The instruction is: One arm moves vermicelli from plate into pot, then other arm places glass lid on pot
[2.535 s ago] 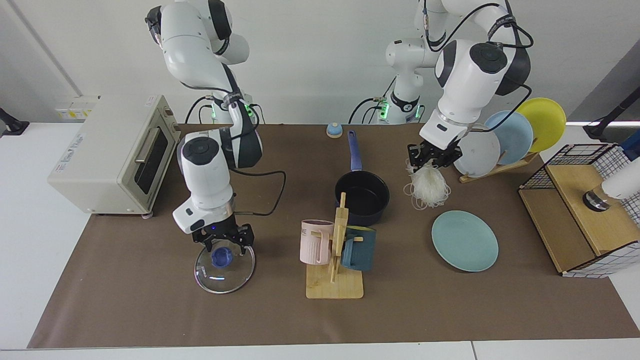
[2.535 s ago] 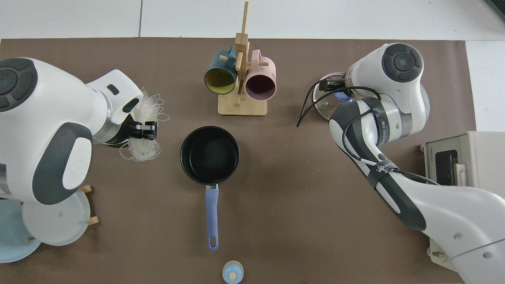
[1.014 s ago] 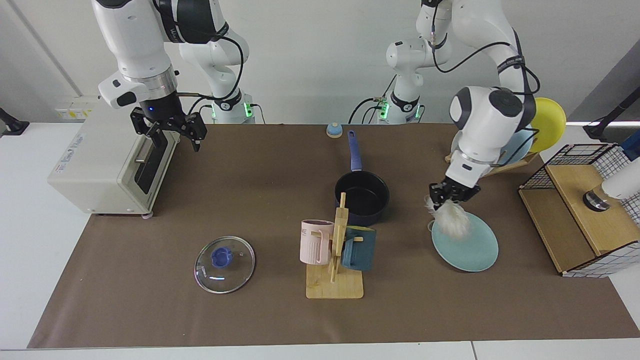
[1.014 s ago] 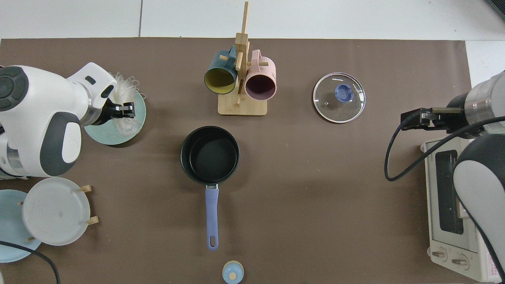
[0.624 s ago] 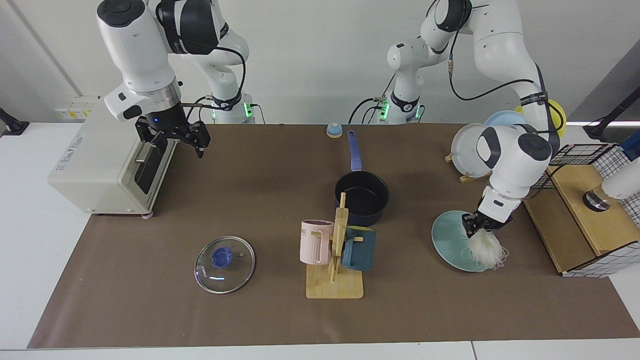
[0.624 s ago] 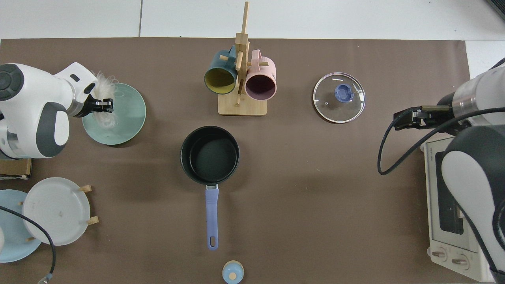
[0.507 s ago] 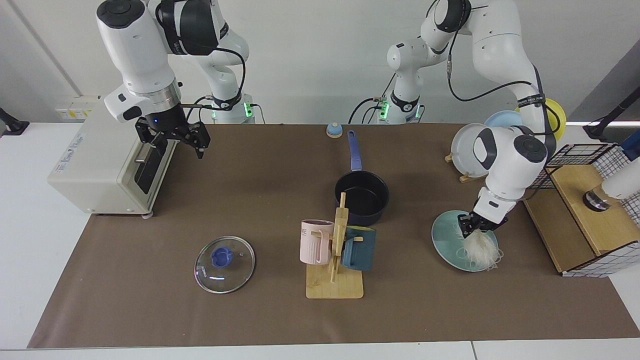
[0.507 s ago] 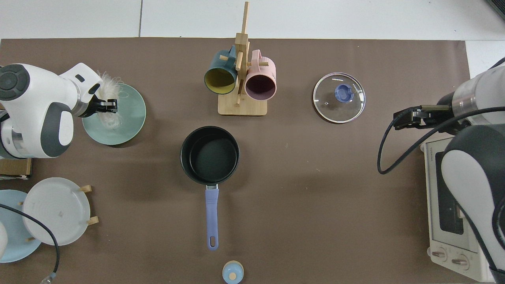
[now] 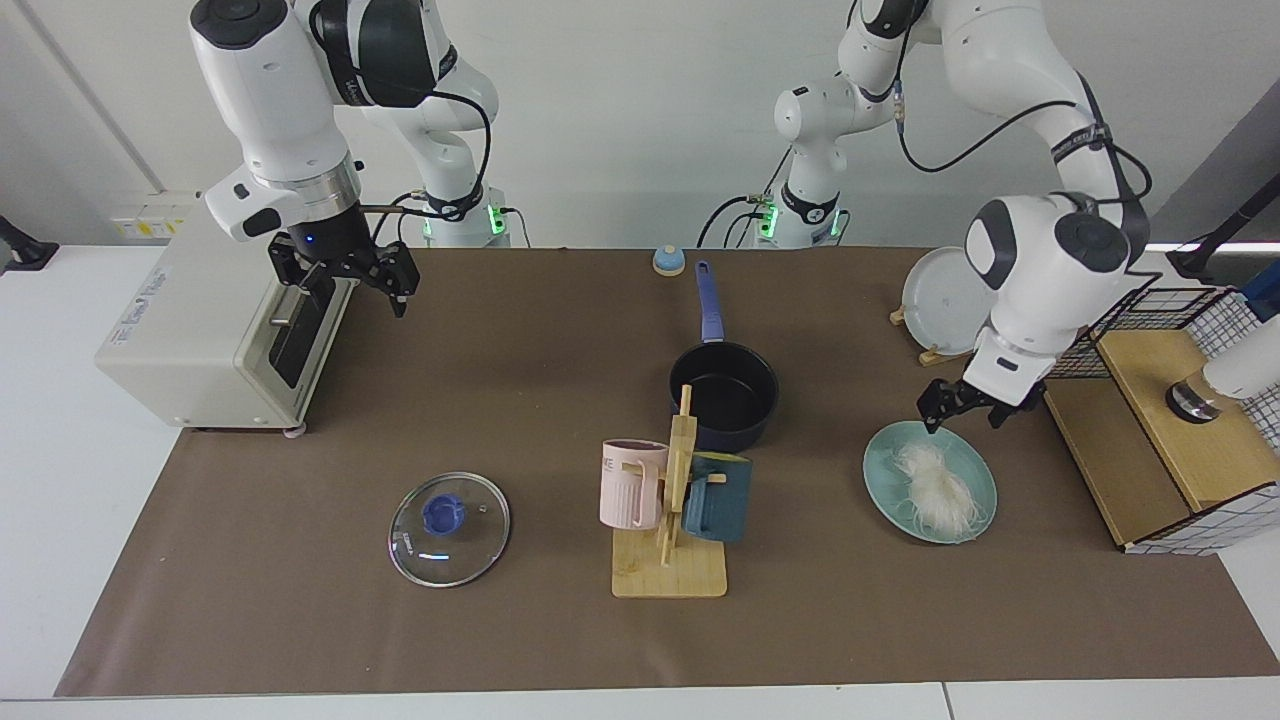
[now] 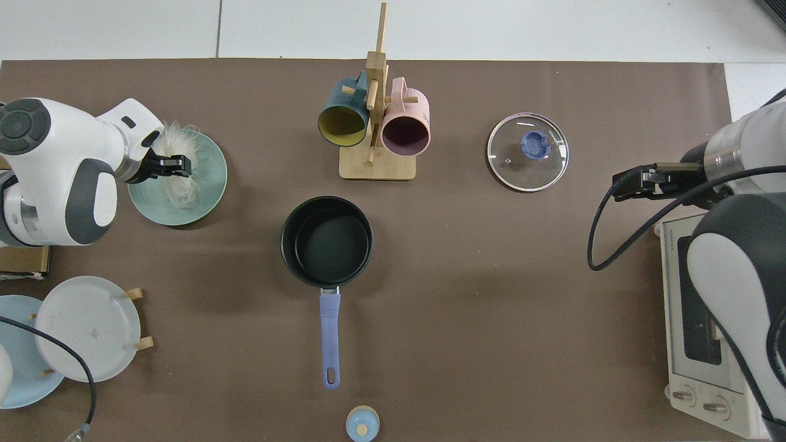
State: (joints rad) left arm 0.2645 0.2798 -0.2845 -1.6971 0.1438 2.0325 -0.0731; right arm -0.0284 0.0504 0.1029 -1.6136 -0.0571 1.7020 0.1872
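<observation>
Since half a second ago: left claw (image 9: 966, 405) has let go of the vermicelli (image 9: 935, 484) and risen off the plate (image 9: 885, 470); right claw (image 9: 342, 275) unchanged.

Containers: plate, 1, teal, at the counter's (image 9: 500, 400) 3 o'clock in the facing view, holding the whole vermicelli bunch, which spills toward its 5 o'clock rim. Pot (image 9: 724, 393), 1, centre of counter, black inside bare, handle pointing to 12 o'clock. Lid (image 9: 449, 528), 1, flat on the counter at 8 o'clock, knob up, well apart from the pot. Mugs, 2, one pink (image 9: 632, 484) and one dark teal (image 9: 718, 498), hung on a wooden rack (image 9: 672, 560) at the pot's 6 o'clock.

Arms, 2. Left claw: fingers spread, empty, hovering just above the plate's 1 o'clock rim, wrist bent down. Right claw: fingers spread, empty, raised beside the toaster oven (image 9: 225, 310) at 10 o'clock, waiting.

Racked plates seen from the top: 2, one white (image 10: 86, 328), one light blue (image 10: 15, 362).
</observation>
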